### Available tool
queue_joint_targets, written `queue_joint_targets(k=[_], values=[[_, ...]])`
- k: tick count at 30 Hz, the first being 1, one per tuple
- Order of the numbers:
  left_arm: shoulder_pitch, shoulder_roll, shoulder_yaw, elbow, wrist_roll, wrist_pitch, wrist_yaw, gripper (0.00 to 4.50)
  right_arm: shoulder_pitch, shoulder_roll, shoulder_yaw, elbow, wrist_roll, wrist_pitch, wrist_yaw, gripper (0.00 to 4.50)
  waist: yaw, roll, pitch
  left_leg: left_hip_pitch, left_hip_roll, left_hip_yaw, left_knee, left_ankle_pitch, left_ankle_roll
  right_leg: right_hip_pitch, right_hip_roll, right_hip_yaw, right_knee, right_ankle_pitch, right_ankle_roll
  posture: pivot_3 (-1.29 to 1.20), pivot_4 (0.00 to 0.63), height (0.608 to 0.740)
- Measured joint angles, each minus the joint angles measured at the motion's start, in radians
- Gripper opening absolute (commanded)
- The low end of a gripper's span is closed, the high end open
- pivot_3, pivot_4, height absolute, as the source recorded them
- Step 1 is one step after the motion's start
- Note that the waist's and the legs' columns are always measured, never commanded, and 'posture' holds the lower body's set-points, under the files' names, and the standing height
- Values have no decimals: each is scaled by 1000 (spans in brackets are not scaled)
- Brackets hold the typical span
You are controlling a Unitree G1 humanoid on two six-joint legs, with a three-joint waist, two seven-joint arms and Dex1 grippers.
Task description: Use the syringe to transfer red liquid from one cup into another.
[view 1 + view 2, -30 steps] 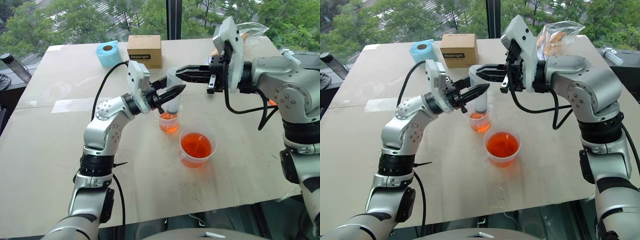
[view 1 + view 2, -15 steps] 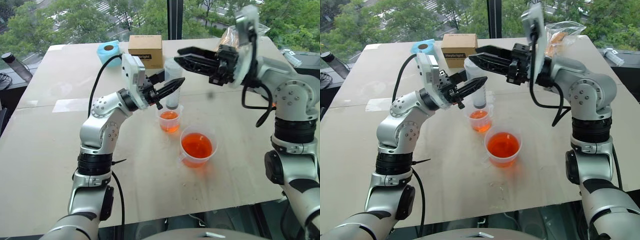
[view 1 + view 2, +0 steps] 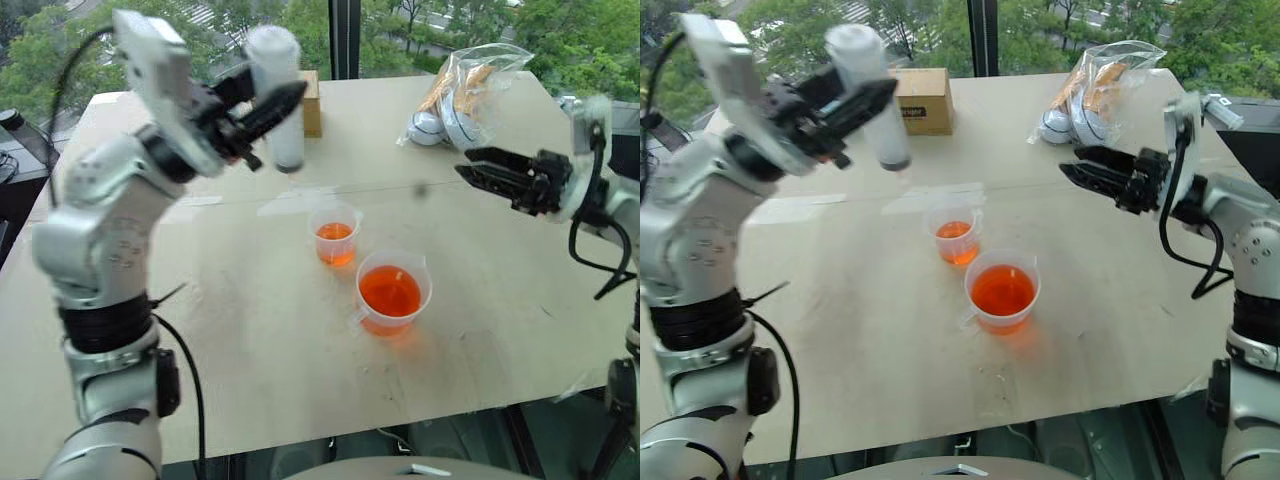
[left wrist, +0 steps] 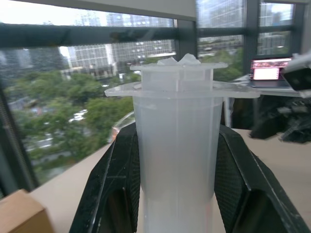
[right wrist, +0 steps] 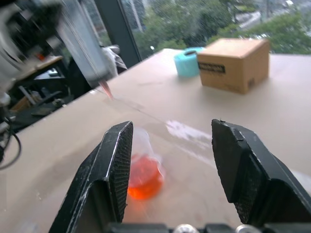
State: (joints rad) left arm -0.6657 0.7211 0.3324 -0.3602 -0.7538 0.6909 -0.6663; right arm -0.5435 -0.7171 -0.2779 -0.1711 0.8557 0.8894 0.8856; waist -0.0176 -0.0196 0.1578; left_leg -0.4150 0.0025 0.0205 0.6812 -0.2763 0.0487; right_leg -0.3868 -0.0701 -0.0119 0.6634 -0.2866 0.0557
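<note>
Left gripper (image 3: 262, 112) pinches the thick whitish plastic syringe (image 3: 276, 98) upright, high at far left, above the table and well apart from both cups; right gripper (image 3: 482, 171), spread and empty, hangs right; judged best: keep the nozzle down and carry it steadily over the wider clear beaker of orange-red liquid (image 3: 392, 292), near the smaller clear cup (image 3: 335, 233).

The syringe (image 3: 276, 97), a thick whitish barrel, hangs upright in the air over the far left of the bench (image 3: 230, 330), nozzle down, clamped between the left gripper's (image 3: 268, 105) black fingers (image 4: 114, 189); whether any liquid sits inside is hard to tell. The smaller clear cup (image 3: 336, 233) stands near the bench's middle holding orange-red liquid (image 3: 337, 244) low down. Just nearer and to its right stands the wider beaker (image 3: 393, 292), apart from it, with a broader pool of the same red liquid.
</note>
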Motion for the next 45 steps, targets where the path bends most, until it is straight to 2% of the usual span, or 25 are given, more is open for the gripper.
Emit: queue_joint_targets(k=[3,5,7,11,14,16,22,23,26,27,28,32,34,36,40,45], values=[[112,110,92,-7,-20,85,7,1412,111,-38,-29,-22,-12,-28,27,2685,1,0,0,1,0,0,0,0,0,0,0,0,0,0,0,0,150,740],[324,235,141,-11,11,160,-17,1412,218,-69,-88,-26,16,-16,55,2685,2,1,0,1,0,1,-1,0,0,0,0,1,-1,0,0,0,150,740],[475,268,148,5,56,198,-30,1412,281,-106,-113,-24,15,-24,92,2685,6,2,1,1,0,1,-1,0,0,0,0,1,-1,0,0,0,150,740],[649,267,121,37,128,194,-50,1412,424,-142,-120,-22,-54,-156,213,2685,23,1,0,3,0,-1,-1,0,0,2,-1,-1,-1,0,0,0,150,740],[643,257,75,49,172,138,-50,1412,481,-141,-70,2,-156,-289,258,2685,30,5,-2,5,0,0,-1,0,0,4,-2,0,-1,0,0,0,150,740],[632,229,19,83,219,83,-43,1412,525,-134,-2,41,-246,-409,294,2685,30,7,-4,12,0,2,-6,-1,0,9,-3,3,-2,0,-1,0,150,740],[666,171,-71,142,311,-45,-45,4294,536,-46,35,124,-371,-619,259,2781,3,8,-3,16,1,5,-12,0,-1,8,-2,7,-2,0,-1,0,150,740],[675,160,-69,134,314,-72,-54,4451,538,-32,35,134,-378,-639,249,2781,3,8,-3,16,1,5,-12,0,-1,8,-2,7,-2,0,-1,0,150,740],[679,141,-18,117,318,-131,-55,4500,538,-14,34,143,-382,-657,223,3480,7,8,-3,15,1,5,-12,0,-1,8,-3,6,-3,0,-1,0,150,740],[679,132,13,104,317,-145,-53,4500,538,-14,33,144,-381,-655,218,4072,7,7,-3,15,1,5,-12,0,-1,8,-3,6,-3,0,-1,0,150,740],[678,123,62,79,300,-158,-47,4500,538,-15,29,146,-374,-651,219,4463,8,7,-3,15,1,5,-12,0,-1,8,-4,6,-3,0,-1,0,150,740],[685,94,144,-44,195,-127,-47,4500,550,-26,27,153,-358,-650,249,4463,11,7,-4,15,1,5,-12,0,-1,9,-4,6,-3,0,-1,0,150,740],[777,76,164,-172,137,-105,-63,4500,580,-38,23,155,-340,-651,284,4463,7,8,-4,15,1,5,-12,0,-1,9,-5,6,-5,0,-1,0,150,740],[886,58,131,-245,128,-98,-80,4500,606,-41,23,175,-347,-674,303,4463,2,8,-4,16,1,6,-13,0,-1,9,-4,7,-6,0,-1,0,150,740],[1021,12,33,-253,257,-165,-58,4500,617,-14,22,193,-367,-742,295,4463,5,8,-4,18,1,5,-13,-2,3,10,-4,6,-3,0,-2,0,150,740],[1106,-66,-39,-254,329,-243,-41,4500,632,-7,23,230,-368,-762,299,4463,15,8,-6,18,1,5,-12,-3,3,11,-5,6,-3,0,-3,0,150,740]])
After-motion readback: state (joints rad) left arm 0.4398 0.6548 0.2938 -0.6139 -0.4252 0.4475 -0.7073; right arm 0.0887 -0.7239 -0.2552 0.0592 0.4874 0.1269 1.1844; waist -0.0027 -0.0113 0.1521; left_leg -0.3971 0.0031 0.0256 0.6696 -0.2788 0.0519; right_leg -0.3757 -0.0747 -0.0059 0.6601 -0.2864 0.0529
